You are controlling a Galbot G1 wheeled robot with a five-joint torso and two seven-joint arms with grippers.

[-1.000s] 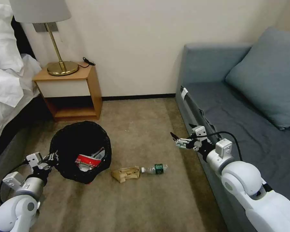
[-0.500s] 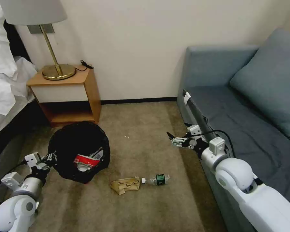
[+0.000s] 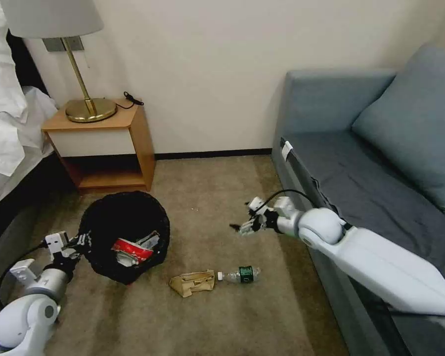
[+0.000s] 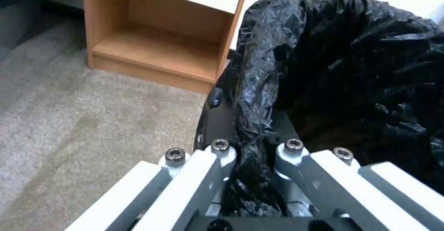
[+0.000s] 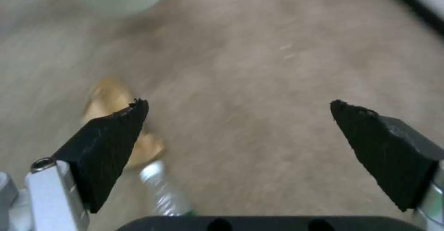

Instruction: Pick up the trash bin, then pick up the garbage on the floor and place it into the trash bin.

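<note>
Hanging above the carpet with its black pads spread wide and nothing between them, the right claw (image 3: 242, 228) points down toward the litter, which lies just below and slightly toward the robot from it: a crumpled brown paper bag (image 3: 192, 282) and, touching its end, a small clear bottle with a green label (image 3: 240, 273). In the right wrist view the paper bag (image 5: 121, 120) sits just behind one pad (image 5: 109, 147) and the bottle's neck (image 5: 163, 189) runs between the pads, close to that same one. The left claw (image 3: 80, 241) is clamped on the rim of the trash bin (image 3: 126, 217), its fingers (image 4: 210, 161) pinching the crinkly black liner (image 4: 324, 68) folded over the edge; inside the bin a red-and-white wrapper (image 3: 132, 248) already lies. Judging by looks, the bottle is light, stiff and smooth, so it may roll or squirt out if pinched near the cap; taking it across the labelled middle seems safest. The bag is light and soft, likely to crush and give, so a grip on its bunched centre should hold better than one on a loose edge.
</note>
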